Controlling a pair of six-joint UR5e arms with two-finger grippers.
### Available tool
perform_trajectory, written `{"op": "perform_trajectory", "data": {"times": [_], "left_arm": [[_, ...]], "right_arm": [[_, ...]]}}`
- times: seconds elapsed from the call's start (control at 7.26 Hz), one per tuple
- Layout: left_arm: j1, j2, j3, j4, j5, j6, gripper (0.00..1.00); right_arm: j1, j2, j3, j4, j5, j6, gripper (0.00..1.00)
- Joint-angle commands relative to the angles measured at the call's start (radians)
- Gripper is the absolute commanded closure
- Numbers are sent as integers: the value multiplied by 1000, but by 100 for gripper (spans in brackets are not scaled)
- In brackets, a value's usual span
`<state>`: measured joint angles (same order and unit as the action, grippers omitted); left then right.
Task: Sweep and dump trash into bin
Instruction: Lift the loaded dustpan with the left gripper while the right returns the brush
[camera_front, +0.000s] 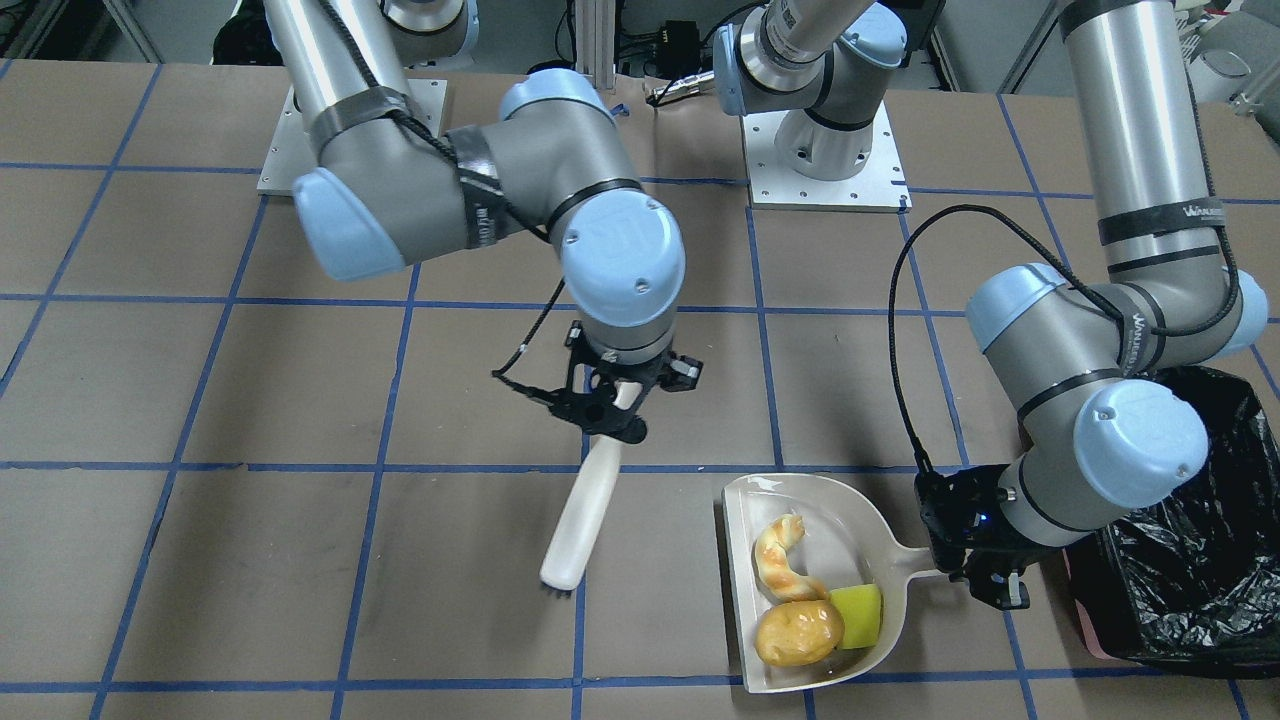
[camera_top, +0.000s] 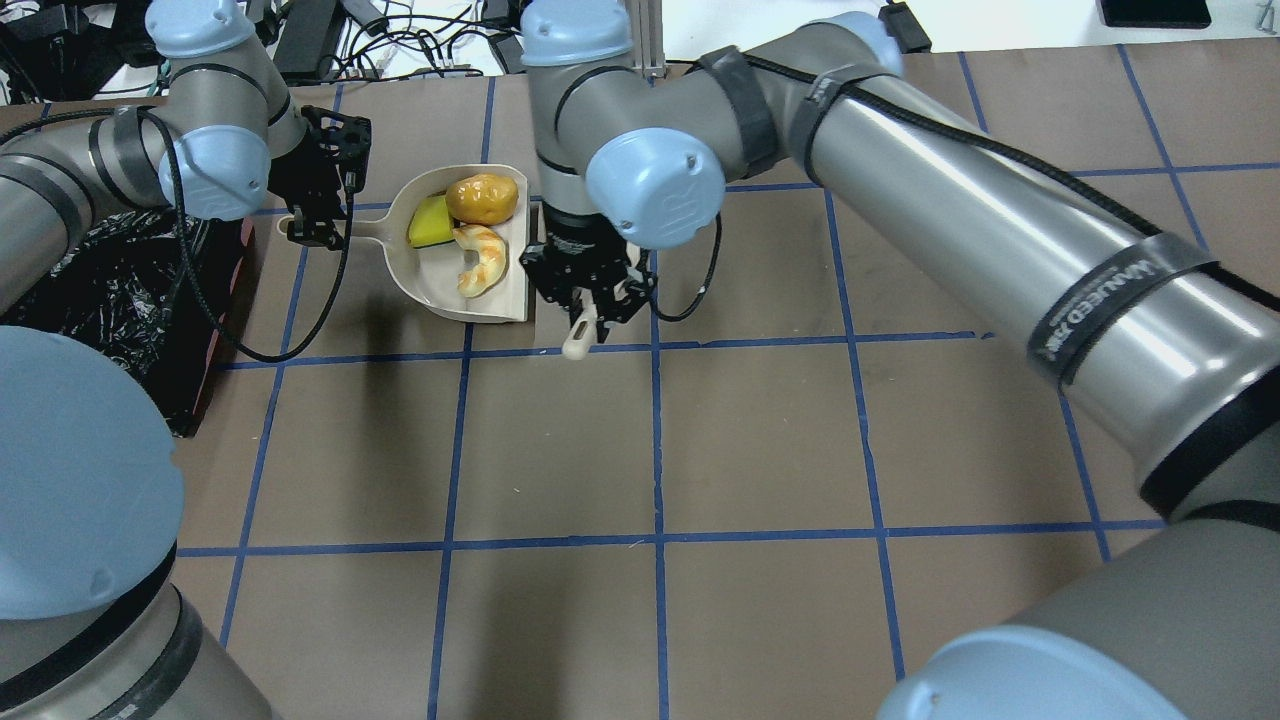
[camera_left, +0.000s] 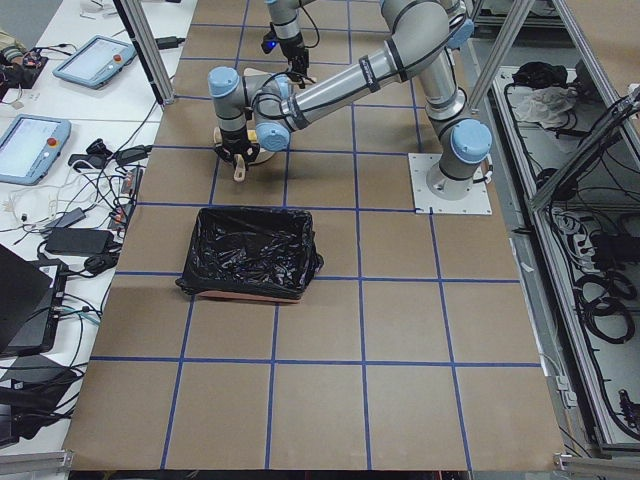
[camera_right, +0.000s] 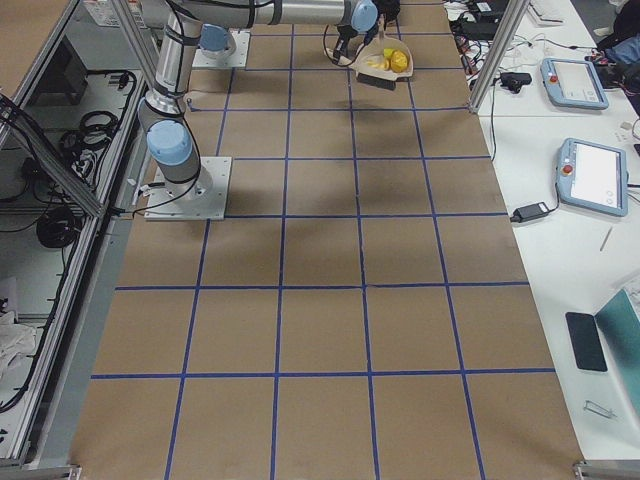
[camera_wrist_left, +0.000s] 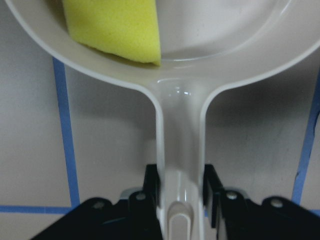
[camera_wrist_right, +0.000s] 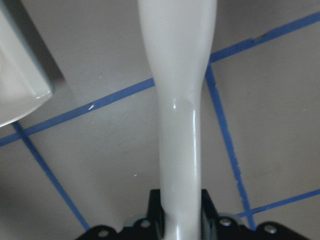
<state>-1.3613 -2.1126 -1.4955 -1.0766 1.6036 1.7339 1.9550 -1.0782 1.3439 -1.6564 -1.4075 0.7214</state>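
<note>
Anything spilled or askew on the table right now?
Nothing stands out. The potato, sponge and croissant all lie inside the dustpan, none on the table. The left claw grips the dustpan handle, the right claw the brush, and the bin stands upright.

1. The left arm (camera_front: 1140, 150) and right arm (camera_front: 330, 60) are silvery tubes linked by grey joint housings with round pale-blue caps.
2. The cap (camera_front: 620, 255) off the dustpan's (camera_front: 848, 518) open edge bears a raised UR logo and small rim screws.
3. Black straps (camera_front: 1165, 215) band the tubes; some carry white lettering.
4. A thin black cable (camera_front: 905, 330) runs down each arm.
5. The left gripper (camera_wrist_left: 182, 187), at the dustpan's handle, and the right gripper (camera_wrist_right: 181, 205) are black with small silver screws.
6. Square pale metal base plates (camera_front: 825, 185), screw-dotted along the rims, sit on the robot's side of the dustpan.
</note>
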Motion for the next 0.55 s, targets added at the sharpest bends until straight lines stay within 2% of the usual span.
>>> {"op": "perform_trajectory", "data": {"times": [0.0, 0.14, 0.41], "left_arm": [[65, 19, 1, -5, -50, 19, 100], [88, 31, 3, -12, -51, 27, 100], [160, 72, 26, -49, -70, 61, 100]], "right_arm": [[-196, -104, 72, 9, -51, -260, 100], [-291, -124, 93, 12, -114, -392, 100], [-446, -132, 133, -5, -169, -665, 100]]}}
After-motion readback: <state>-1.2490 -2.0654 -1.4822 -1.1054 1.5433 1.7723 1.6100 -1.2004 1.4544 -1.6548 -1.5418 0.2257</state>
